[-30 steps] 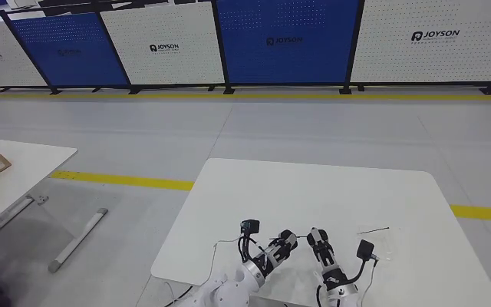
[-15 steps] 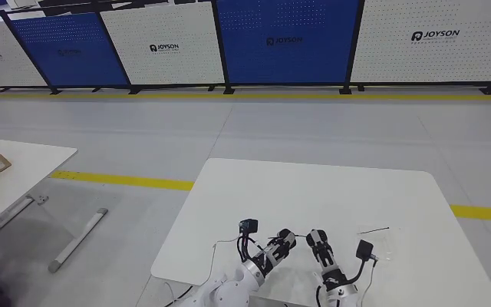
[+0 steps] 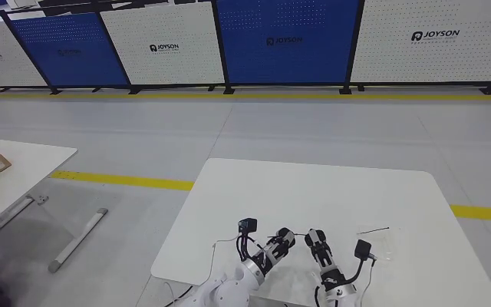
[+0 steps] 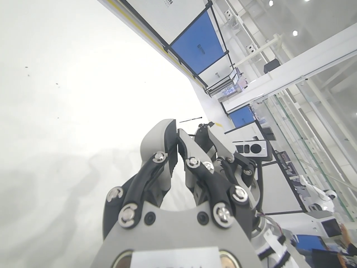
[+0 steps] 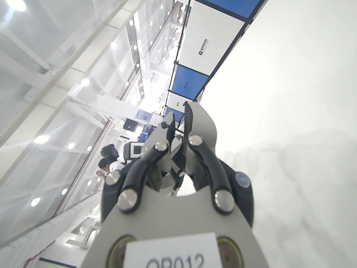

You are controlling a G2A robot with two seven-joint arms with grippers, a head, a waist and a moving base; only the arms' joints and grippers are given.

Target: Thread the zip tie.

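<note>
A white table (image 3: pixel 307 192) with rounded corners stands on a pale grey floor (image 3: pixel 153 130) crossed by a yellow line (image 3: pixel 115 179). Behind it runs a row of blue and white perforated panels (image 3: pixel 288 42), and the corner of a second white table (image 3: pixel 31 165) shows off to the robot's left. The tabletop is bright and plain apart from a few small dark specks in the left wrist view. Both arms sit low at the near edge of the table, side by side and close together. The left gripper (image 3: pixel 284 232) (image 4: pixel 177 131) is closed, its two pads pressed together at the tips; the zip tie is pinched between them. The right gripper (image 3: pixel 313 234) (image 5: pixel 178 115) is just beside it, and in the left wrist view it sits right behind the left one (image 4: pixel 205 128). Whether it is closed or gripping something, I cannot tell. A thin dark line (image 5: pixel 179 131) crosses at its tip in its own wrist view. The zip tie (image 3: pixel 374 229) (image 4: pixel 190 119), a thin black strip, spans between the two grippers' tips; another lies flat on the table on the right gripper's outer side. This second one is near that gripper but apart from it, and touches neither tool.
</note>
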